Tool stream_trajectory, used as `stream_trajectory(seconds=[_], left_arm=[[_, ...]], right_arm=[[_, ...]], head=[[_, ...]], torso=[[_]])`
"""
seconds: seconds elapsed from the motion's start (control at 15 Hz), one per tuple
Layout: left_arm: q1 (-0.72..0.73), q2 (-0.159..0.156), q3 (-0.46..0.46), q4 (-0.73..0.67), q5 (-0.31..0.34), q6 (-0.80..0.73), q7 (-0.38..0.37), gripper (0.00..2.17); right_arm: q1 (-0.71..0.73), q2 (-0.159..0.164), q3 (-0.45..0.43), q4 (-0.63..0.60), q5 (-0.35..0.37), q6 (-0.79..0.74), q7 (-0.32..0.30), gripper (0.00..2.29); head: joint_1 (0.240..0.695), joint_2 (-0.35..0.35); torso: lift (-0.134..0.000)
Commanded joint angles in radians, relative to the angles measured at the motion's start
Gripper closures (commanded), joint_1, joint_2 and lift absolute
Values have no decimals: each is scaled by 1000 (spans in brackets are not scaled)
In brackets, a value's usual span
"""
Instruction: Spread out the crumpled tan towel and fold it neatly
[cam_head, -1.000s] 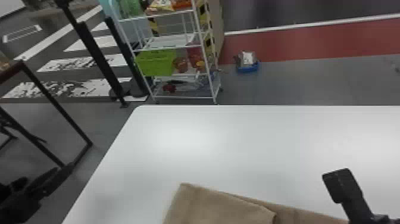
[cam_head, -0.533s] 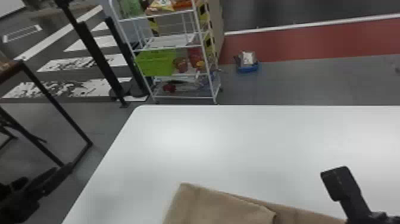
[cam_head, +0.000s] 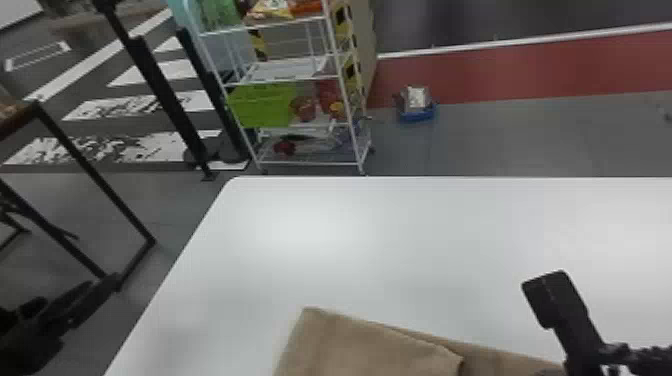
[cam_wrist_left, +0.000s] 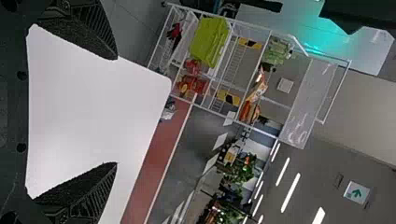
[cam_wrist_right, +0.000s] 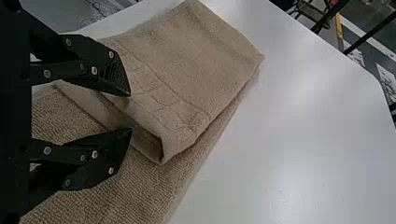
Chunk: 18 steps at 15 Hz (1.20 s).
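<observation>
A white panel sign (cam_wrist_left: 357, 192) in the left wrist view bears a green, arrow-like symbol. No words, labels, brands or numbers can be read.

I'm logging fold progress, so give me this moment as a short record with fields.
towel: tan towel, on the white table
fold state: partly folded; a smoother section lies over a ribbed lower layer
flap end: stands a little off the layer beneath, with a dark gap under it
alignment: lower layer sticks out past the upper one along one side
right gripper: at the flap end, fingers apart; contact cannot be told
left gripper: beyond the table's left edge, fingers apart, empty
background: white rack holding a green bin
</observation>
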Motion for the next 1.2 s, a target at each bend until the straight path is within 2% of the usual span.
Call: stream_trajectory(seconds=[0.0, 0.07, 0.13, 0.33, 0.4, 0.87, 0.93, 1.13], left_arm=[[1, 0, 2, 2, 0, 0, 0, 76], [1, 0, -1, 2, 0, 0, 0, 76], [1, 0, -1, 2, 0, 0, 0, 76], [1, 0, 0, 4, 0, 0, 0, 76], [1, 0, 0, 4, 0, 0, 0, 76], [1, -3, -1, 1, 0, 0, 0, 76], [1, -5, -1, -1, 0, 0, 0, 76], [1, -6, 0, -1, 0, 0, 0, 76]], right_arm=[[-8, 0, 13, 16, 9, 5, 1, 728], [-9, 0, 19, 22, 12, 5, 1, 734], [-12, 0, 25, 24, 21, 5, 2, 846], [-12, 0, 27, 24, 25, 5, 4, 883], [-14, 0, 27, 25, 25, 5, 4, 988], [-18, 0, 16, 25, 23, 5, 4, 1062], [-22, 0, 21, 28, 25, 5, 2, 1214], [-26, 6, 10, 35, 21, 5, -4, 1237]], head=[[695, 350], [695, 350], [695, 350], [695, 350], [695, 350], [695, 350], [695, 350], [695, 350]], torso=[[-122], [-122], [-122], [-122], [-122], [-122], [-122], [-122]])
